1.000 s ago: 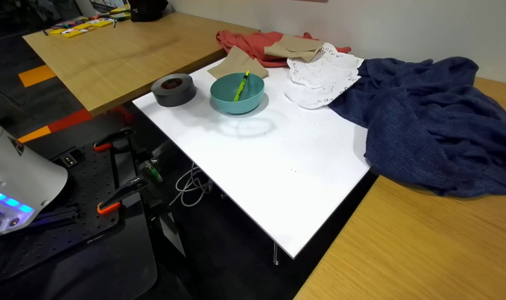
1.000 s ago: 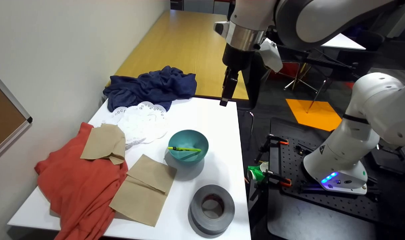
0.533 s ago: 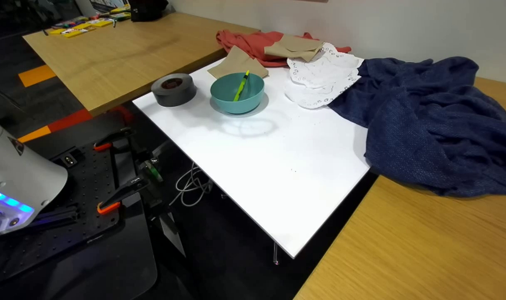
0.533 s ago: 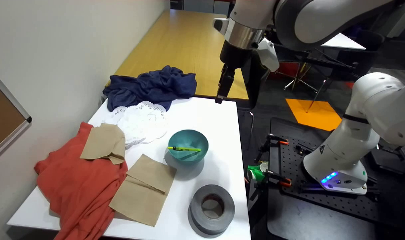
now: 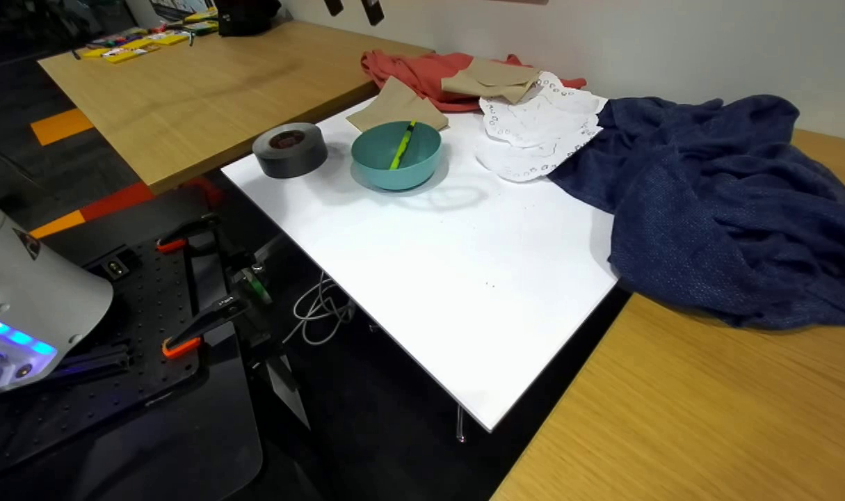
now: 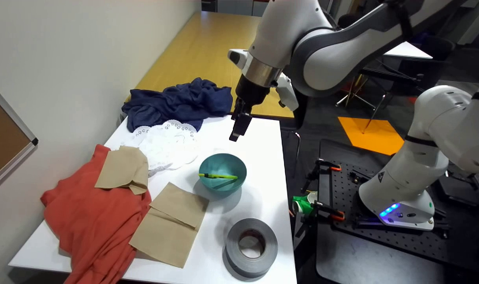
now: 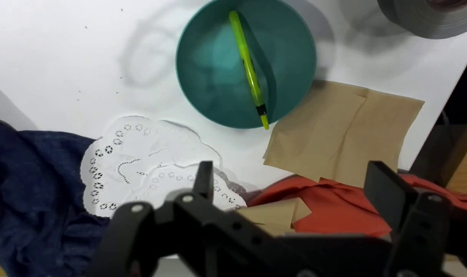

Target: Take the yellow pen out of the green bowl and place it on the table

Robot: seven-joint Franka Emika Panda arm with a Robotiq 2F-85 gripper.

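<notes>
Wrist view: the slim yellow-green pen point(image 7: 248, 68) has a black band.

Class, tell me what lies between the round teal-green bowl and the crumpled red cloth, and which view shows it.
A folded sheet of brown paper lies between the bowl and the cloth, as an exterior view shows.

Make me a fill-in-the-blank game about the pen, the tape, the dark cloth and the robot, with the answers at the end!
The yellow pen isn't outside the green bowl but ____ it.
The end effector, holding nothing, is not shut, it is ____.
The tape roll's colour is ____.
The dark crumpled cloth's colour is ____.
Missing words: inside; open; grey; blue.
</notes>
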